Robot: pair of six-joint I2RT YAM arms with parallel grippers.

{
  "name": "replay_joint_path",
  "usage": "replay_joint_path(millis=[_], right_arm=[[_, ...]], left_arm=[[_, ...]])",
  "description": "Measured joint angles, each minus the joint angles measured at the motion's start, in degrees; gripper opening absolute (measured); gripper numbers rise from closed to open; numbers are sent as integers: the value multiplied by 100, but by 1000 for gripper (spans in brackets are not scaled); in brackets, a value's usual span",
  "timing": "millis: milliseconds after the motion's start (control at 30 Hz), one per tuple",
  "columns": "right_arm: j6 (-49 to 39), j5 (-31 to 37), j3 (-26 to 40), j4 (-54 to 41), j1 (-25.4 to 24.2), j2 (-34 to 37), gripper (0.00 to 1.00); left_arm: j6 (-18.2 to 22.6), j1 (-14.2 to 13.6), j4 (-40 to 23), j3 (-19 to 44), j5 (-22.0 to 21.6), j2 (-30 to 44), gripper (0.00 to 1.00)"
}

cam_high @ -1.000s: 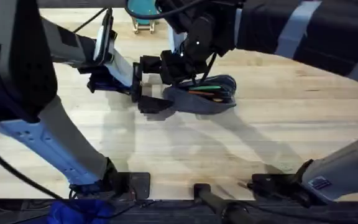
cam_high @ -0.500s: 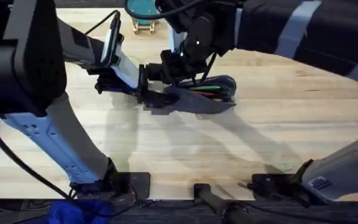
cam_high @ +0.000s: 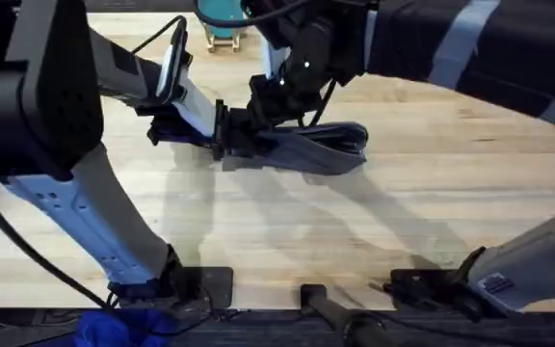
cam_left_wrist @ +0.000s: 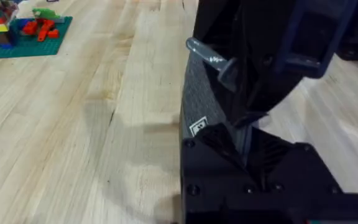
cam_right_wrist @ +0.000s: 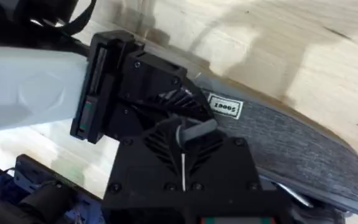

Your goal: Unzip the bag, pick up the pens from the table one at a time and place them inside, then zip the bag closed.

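Note:
The blue-grey bag (cam_high: pixel 328 149) lies on the table (cam_high: pixel 432 217) with its top edge closed, and the pens are hidden. My left gripper (cam_high: pixel 231 143) is shut on the bag's left end, where the fabric (cam_left_wrist: pixel 199 99) with its small white label runs between the black fingers (cam_left_wrist: pixel 244 140). Just above that end, my right gripper (cam_high: pixel 261 118) is shut on the grey zipper pull tab (cam_right_wrist: pixel 191 130). The right wrist view shows the left gripper (cam_right_wrist: pixel 157 93) close in front and the bag (cam_right_wrist: pixel 303 146) stretching away to the side.
A teal baseplate with coloured bricks (cam_left_wrist: pixel 23 31) lies farther out on the table. A teal object (cam_high: pixel 222 14) stands at the far edge. Bare wood spreads in front of the bag and to its right.
The bag's opening, which showed a green pen and orange pens, has closed up. The left gripper shifted right onto the bag's left end, meeting the right gripper there.

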Motion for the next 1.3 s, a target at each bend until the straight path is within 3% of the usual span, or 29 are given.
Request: replay_joint_path(millis=[500,867,1300], right_arm=[[-107,42,39,-289,-29,-12,33],[-128,630,39,-975,-33,-465,33],[-129,1111,48,-1609,-138,-522,33]], left_arm=[[2,-17,0,0,-2,0,42],[0,-50,-20,2,52,0,42],[-1,-48,0,0,15,0,42]])
